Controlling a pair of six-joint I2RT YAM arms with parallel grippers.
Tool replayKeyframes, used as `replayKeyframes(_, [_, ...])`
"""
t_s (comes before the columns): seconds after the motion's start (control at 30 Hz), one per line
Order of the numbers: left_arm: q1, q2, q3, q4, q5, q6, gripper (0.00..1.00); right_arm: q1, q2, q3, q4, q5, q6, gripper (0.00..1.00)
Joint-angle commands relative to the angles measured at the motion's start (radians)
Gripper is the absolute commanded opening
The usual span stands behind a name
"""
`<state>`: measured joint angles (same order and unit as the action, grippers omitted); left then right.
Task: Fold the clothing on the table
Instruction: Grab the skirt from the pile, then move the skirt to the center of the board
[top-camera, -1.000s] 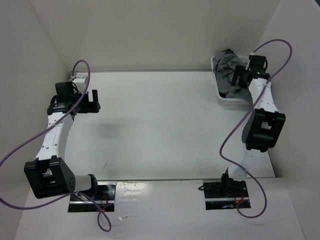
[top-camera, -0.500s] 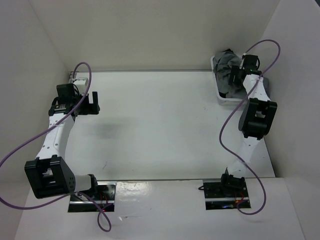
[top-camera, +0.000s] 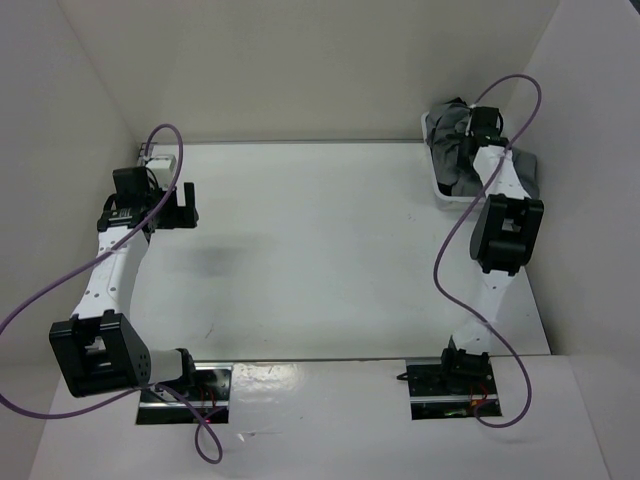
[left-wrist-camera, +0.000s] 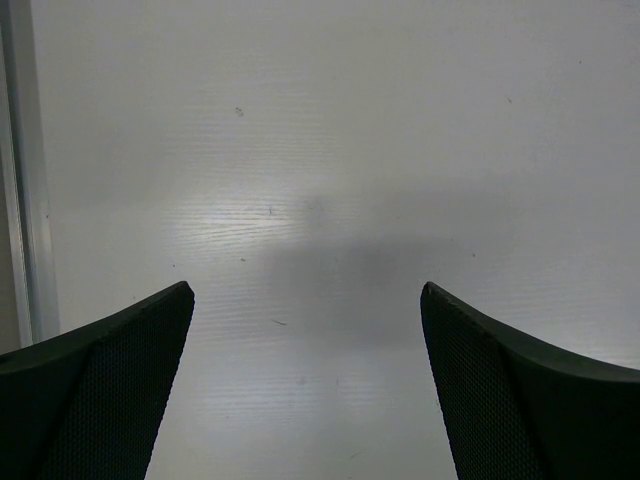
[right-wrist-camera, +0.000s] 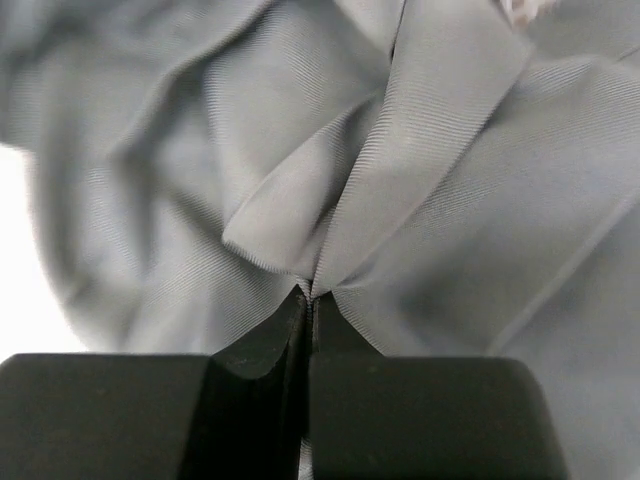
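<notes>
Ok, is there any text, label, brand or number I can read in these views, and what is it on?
No readable text in any view.
grey skirt: plain fabric, no tag or print showing.
table: bare white, only faint specks.
right arm's base: any marking is too small to read.

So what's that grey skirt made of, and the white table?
The skirt looks like soft woven cloth, matte: fine weave lines and loose folds show. The table looks like hard, smooth white laminate or painted board, slightly glossy: light reflects off it.
</notes>
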<state>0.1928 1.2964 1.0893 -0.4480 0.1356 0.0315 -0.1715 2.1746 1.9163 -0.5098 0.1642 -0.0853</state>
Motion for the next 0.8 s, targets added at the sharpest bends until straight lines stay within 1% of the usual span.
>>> replayKeyframes(0.0, [-0.003, -0.009, -0.002, 0.025, 0.018, 0.025, 1.0, 0.032, -0.231, 0.041, 0.019, -0.026, 0.028, 0.0])
replayKeyframes(0.03, [-0.003, -0.009, -0.002, 0.025, 0.018, 0.025, 1.0, 0.041, -0.321, 0.041, 0.019, -0.043, 0.029, 0.0])
replayKeyframes(0.07, [-0.003, -0.009, -0.002, 0.025, 0.018, 0.025, 1.0, 0.041, -0.356, 0.053, 0.019, -0.054, 0.039, 0.0])
replayKeyframes(0.13, [-0.003, -0.009, -0.002, 0.025, 0.029, 0.025, 1.0, 0.052, -0.415, 0.127, -0.042, -0.054, 0.039, 0.0])
replayKeyframes(0.2, [-0.003, -0.009, -0.002, 0.025, 0.029, 0.025, 1.0, 0.061, -0.44, 0.189, -0.093, -0.054, 0.039, 0.0])
replayKeyframes(0.3, [-0.003, -0.019, -0.011, 0.025, 0.038, 0.034, 1.0, 0.095, -0.479, 0.227, -0.139, -0.04, 0.039, 0.0])
replayKeyframes(0.43, [-0.003, -0.04, -0.011, 0.025, 0.047, 0.034, 1.0, 0.231, -0.561, 0.227, -0.202, -0.014, 0.004, 0.0])
replayKeyframes(0.47, [-0.003, -0.04, -0.011, 0.025, 0.047, 0.034, 1.0, 0.33, -0.611, 0.199, -0.202, 0.013, -0.007, 0.0])
replayKeyframes(0.53, [-0.003, -0.04, -0.011, 0.025, 0.058, 0.034, 1.0, 0.445, -0.666, 0.159, -0.173, 0.064, -0.03, 0.0])
replayKeyframes(0.57, [-0.003, -0.04, -0.011, 0.025, 0.058, 0.034, 1.0, 0.548, -0.689, 0.147, -0.173, 0.083, -0.03, 0.0])
replayKeyframes(0.6, [-0.003, -0.04, -0.011, 0.025, 0.058, 0.034, 1.0, 0.585, -0.719, 0.147, -0.173, 0.083, -0.03, 0.0])
replayKeyframes(0.63, [-0.003, -0.04, -0.011, 0.025, 0.067, 0.044, 1.0, 0.61, -0.728, 0.17, -0.188, 0.061, -0.019, 0.0])
replayKeyframes(0.67, [-0.003, -0.04, -0.02, 0.025, 0.067, 0.044, 1.0, 0.61, -0.742, 0.218, -0.222, -0.057, 0.004, 0.0])
replayKeyframes(0.77, [-0.003, -0.04, -0.02, 0.025, 0.076, 0.044, 1.0, 0.61, -0.788, 0.236, -0.217, -0.202, 0.016, 0.0])
